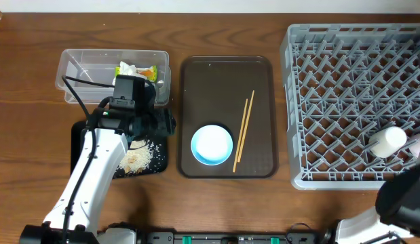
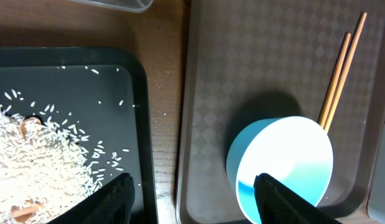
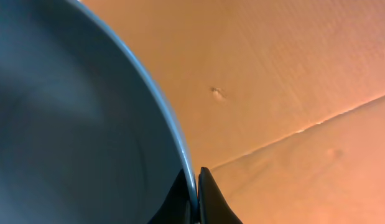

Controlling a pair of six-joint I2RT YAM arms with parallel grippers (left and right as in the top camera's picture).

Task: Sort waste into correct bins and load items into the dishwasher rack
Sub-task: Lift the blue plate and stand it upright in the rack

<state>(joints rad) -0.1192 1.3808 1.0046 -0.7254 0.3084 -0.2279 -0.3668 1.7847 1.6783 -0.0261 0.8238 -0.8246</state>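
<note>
Pinched in my right gripper (image 3: 193, 193), closest to that wrist's lens, is the rim of the dark-blue plate (image 3: 68, 124); both fingers are pressed against the thin edge, one on each face. Its curved body fills the left of the view, with a tan surface behind. I cannot tell how far it is from the rack. I judge it stiff, glazed and slippery, heavy for an edge hold, likely to swing about the pinch and to chip if knocked.

At far right is the grey dishwasher rack (image 1: 332, 180), with one white cup (image 1: 388, 141) lying among the pegs at its near right.

At centre is the brown serving tray (image 1: 264, 102). On it, near side, sits the light-blue bowl (image 1: 212, 144), and just to its right the wooden chopstick pair (image 1: 243, 132) runs near to far.

At far left, the clear tub (image 1: 81, 71) holds a yellow-green wrapper (image 1: 147, 71) and a white tissue (image 1: 127, 68).

Nearer than the tub, the black tray (image 2: 114, 81) carries a heap of rice (image 2: 37, 162).

My left gripper (image 2: 195, 199) hangs spread wide and holds nothing, between the black tray's right edge and the bowl.

The bowl looks light, rigid and smooth; I would take its rim, one finger inside. The chopsticks seem thin and prone to roll; I would pinch across both at mid-length
</note>
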